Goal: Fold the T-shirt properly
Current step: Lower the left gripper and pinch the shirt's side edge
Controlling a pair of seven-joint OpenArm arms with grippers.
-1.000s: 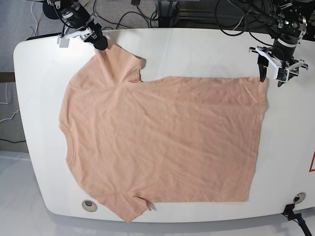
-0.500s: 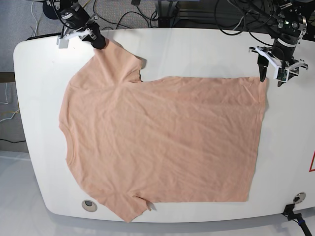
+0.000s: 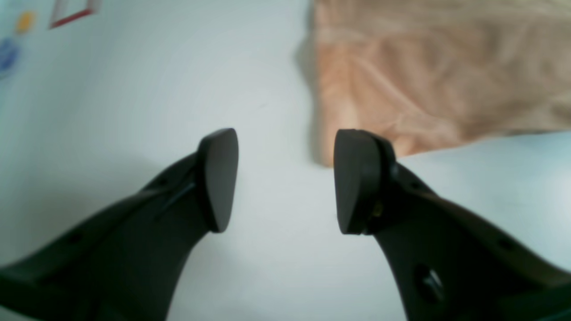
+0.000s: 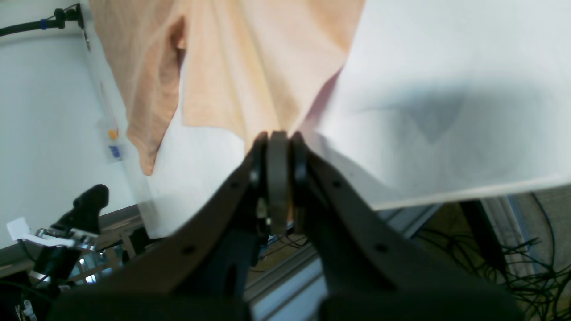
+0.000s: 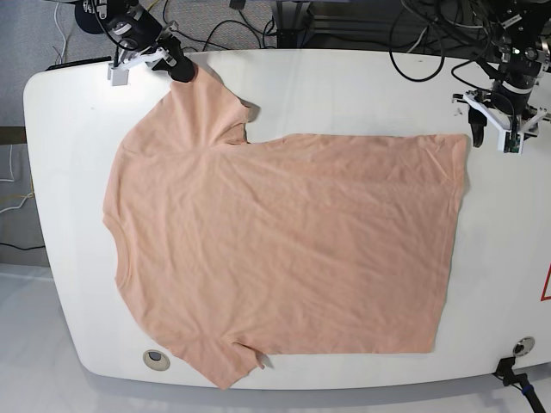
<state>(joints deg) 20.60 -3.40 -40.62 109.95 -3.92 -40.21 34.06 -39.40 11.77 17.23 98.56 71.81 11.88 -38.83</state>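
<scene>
T-shirt flat on table, right gripper pinching sleeve, left gripper wide — empty

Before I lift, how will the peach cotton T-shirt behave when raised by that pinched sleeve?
The peach cotton T-shirt will probably go floppy: it lies flat and wrinkled, and already tents toward the shut right gripper. Spread nearly across the white table, it likely drags and bunches. Only a small pinch shows, so it may slip.
</scene>
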